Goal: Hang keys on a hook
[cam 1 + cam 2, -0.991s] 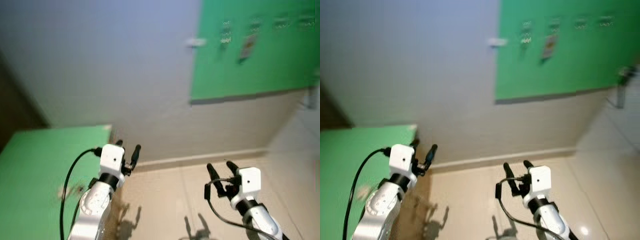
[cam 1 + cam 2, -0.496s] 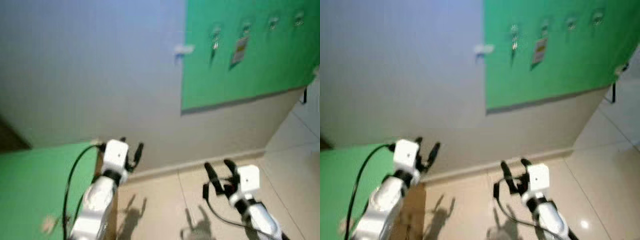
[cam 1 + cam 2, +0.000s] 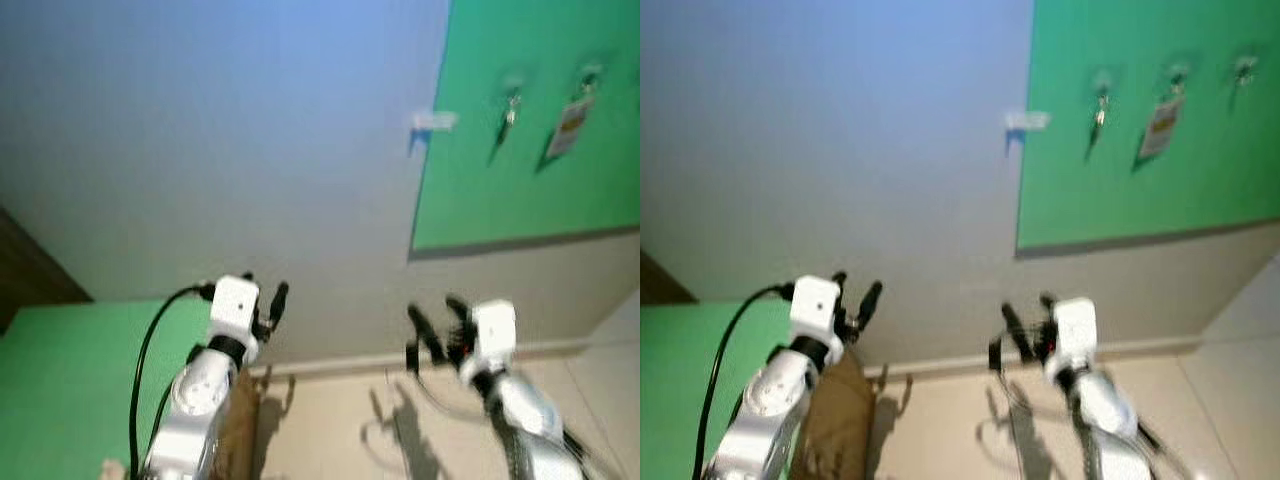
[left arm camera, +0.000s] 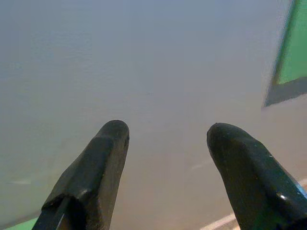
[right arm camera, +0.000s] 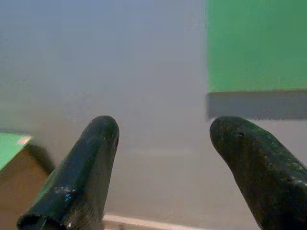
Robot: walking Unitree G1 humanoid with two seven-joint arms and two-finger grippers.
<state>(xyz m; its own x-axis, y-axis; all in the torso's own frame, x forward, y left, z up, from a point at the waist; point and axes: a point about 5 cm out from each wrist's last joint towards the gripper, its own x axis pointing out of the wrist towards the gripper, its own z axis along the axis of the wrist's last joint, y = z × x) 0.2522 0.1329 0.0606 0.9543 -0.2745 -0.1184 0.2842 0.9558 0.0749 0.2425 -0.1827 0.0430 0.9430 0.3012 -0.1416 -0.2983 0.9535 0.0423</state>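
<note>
A green board (image 3: 540, 150) hangs on the grey wall at the upper right and carries a row of small hooks (image 3: 1175, 75). A set of keys (image 3: 511, 105) dangles from one hook, and a pale tag (image 3: 566, 125) from the hook beside it. My left gripper (image 3: 264, 288) is raised in front of the wall, open and empty; its wrist view shows the left gripper (image 4: 165, 134) facing bare wall. My right gripper (image 3: 435, 312) is also raised, open and empty, well below and left of the board. The right wrist view has the right gripper (image 5: 163, 129) aimed at the wall and the board's lower corner.
A green-topped table (image 3: 60, 380) with a brown side (image 3: 240, 440) stands at the lower left against the wall. A small white fitting (image 3: 433, 121) sticks out of the wall just left of the board. Beige tiled floor (image 3: 330, 430) lies below.
The whole picture has shifted, so the camera has moved; the board now sits further right in the picture. The right arm stands a little higher. Both grippers stay open.
</note>
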